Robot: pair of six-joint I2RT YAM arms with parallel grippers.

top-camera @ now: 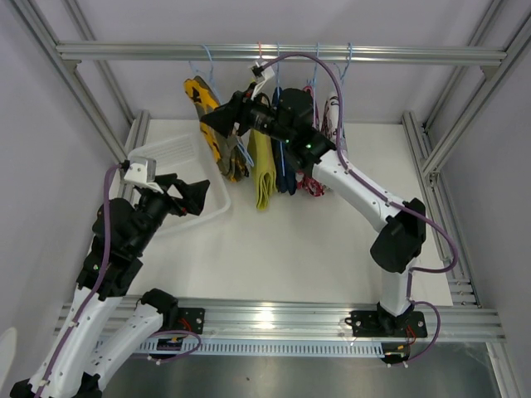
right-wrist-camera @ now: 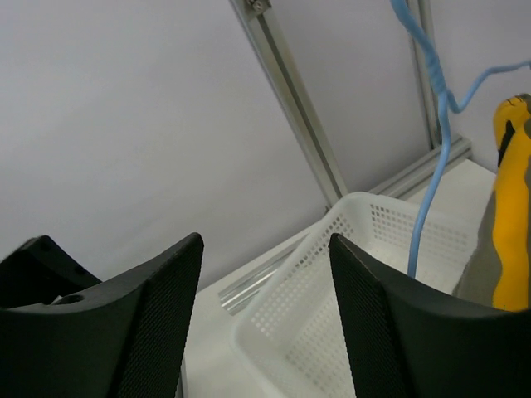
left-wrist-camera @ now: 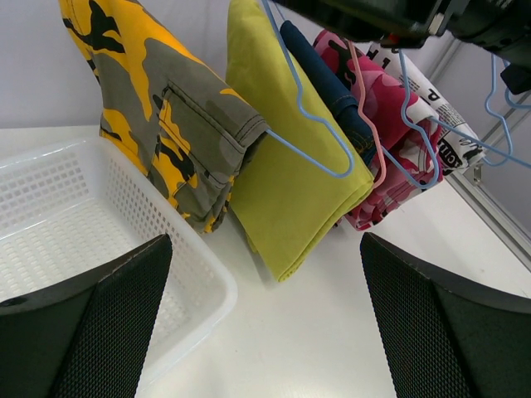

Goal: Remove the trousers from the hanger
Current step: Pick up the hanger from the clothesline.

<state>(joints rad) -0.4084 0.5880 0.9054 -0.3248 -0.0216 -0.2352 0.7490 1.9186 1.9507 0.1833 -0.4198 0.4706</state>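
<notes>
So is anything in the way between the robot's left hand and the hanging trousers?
Nothing visible. The left gripper is open, and only tabletop shows between it and the yellow trousers. The white basket sits low to the left, beside the camouflage trousers.

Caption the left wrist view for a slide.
Open left gripper over the white basket, facing camouflage trousers on a blue hanger and yellow trousers on a pink one.

Five small trousers are shown draped on wire hangers, side by side: camouflage pair, yellow pair, navy pair, pink-red patterned pair, newsprint pair.
</notes>
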